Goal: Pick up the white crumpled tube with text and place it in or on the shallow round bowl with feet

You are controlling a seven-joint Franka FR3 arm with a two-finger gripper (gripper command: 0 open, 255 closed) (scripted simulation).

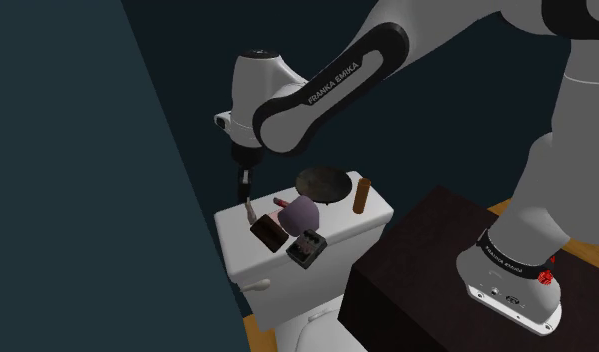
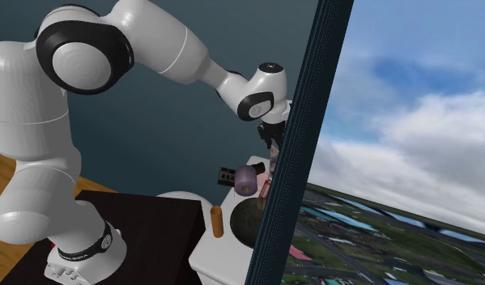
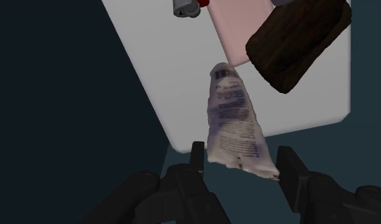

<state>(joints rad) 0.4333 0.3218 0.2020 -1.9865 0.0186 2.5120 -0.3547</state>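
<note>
Over one end of the white toilet tank lid (image 1: 372, 215), the black gripper (image 3: 242, 151) has its two fingers closed on the wide end of the white crumpled tube with text (image 3: 236, 121), and the tube hangs down, its thin end pointing at the lid near a dark brown block (image 3: 297, 41). On the shoulder view's right of the gripper, the dark round bowl (image 1: 322, 183) sits on the back of the lid, well apart from the tube, with a purple lump (image 1: 300, 212) in front of it and a brown stick (image 1: 363, 195) standing just beside it
</note>
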